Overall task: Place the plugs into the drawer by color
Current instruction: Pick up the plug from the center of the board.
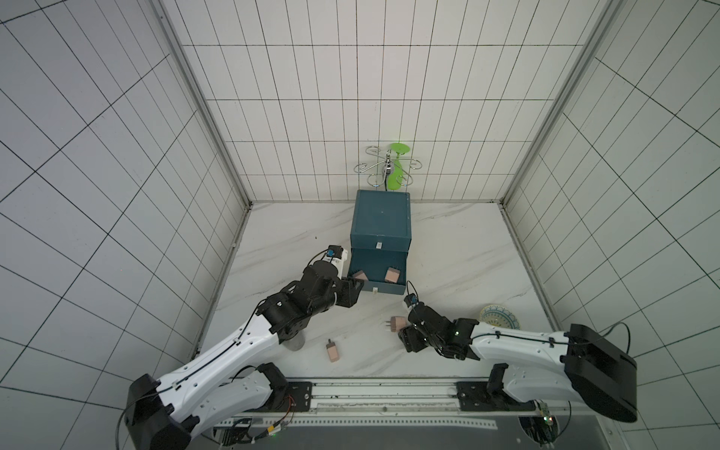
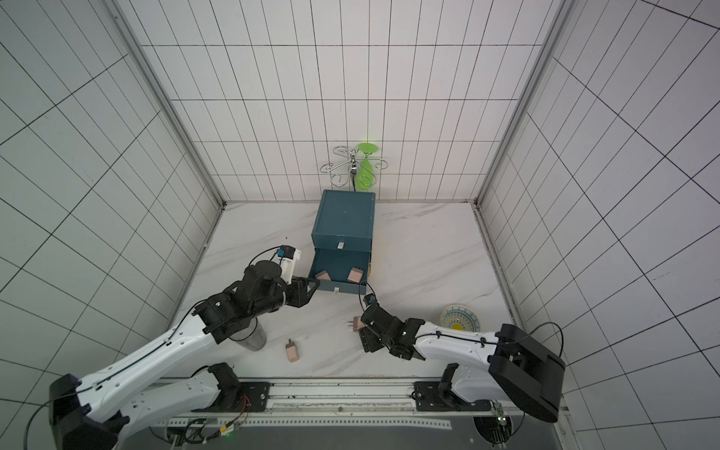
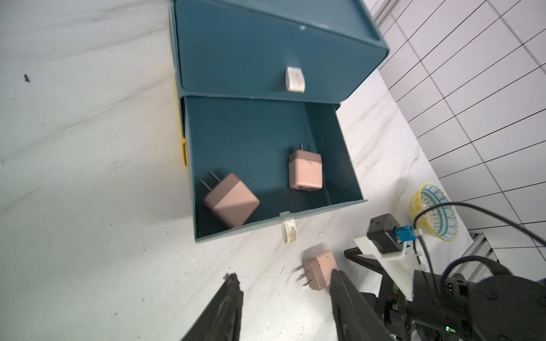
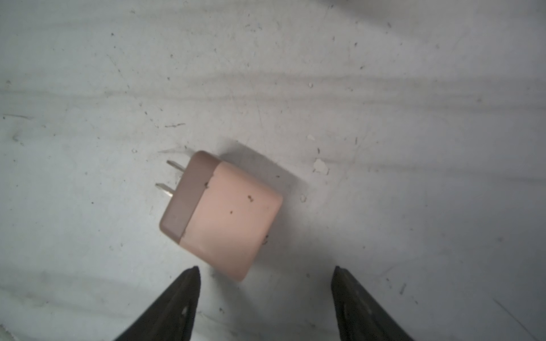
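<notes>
Sorting looks partly done: two peach plugs (image 3: 231, 203) lie in the open drawer (image 3: 325, 141), two on the desk (image 1: 467, 253). Right jaws stand spread just short of one desk plug (image 4: 221, 215); left jaws spread, empty.

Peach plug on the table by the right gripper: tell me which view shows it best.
Right wrist view: the peach plug is large and central, both prongs clear, ahead of the open right gripper. The left wrist view shows the plug smaller, partly behind a left finger. Both top views show it tiny.
</notes>
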Robot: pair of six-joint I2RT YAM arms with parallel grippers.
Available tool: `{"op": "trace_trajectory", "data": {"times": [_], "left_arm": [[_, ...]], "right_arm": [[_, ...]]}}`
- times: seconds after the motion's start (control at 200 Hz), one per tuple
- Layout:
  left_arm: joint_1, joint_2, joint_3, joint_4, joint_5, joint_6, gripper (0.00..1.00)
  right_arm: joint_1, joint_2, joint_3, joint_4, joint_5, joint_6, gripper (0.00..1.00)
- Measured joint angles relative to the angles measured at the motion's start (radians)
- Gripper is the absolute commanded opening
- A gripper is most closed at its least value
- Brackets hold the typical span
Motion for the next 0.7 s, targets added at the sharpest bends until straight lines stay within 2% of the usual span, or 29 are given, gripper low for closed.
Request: {"op": "trace_trajectory", "data": {"times": [0.235,0.36,0.475,0.6,0.7], "left_arm": [[0.001,-0.014,-0.031,0.048,0.007,0.014,0.51],[0.002,-0.013,-0.036,0.049,0.012,0.023,0.51],[0.002,-0.013,-0.036,0.052,0.019,0.03,0.51],[0.002,-0.011,-0.036,0.052,0.024,0.035,0.51],[0.002,-0.011,-0.036,0.052,0.029,0.035,0.51]], "right_arm": [[0.0,0.131,0.037,0.163,0.021,-0.095,0.77],[0.0,0.16,0.043,0.203,0.035,-0.13,0.75],[0.003,0.178,0.055,0.208,0.042,-0.144,0.64],[0.04,0.18,0.074,0.156,0.074,-0.132,0.6],[0.082,0.18,0.098,0.09,0.093,-0.107,0.66]]}}
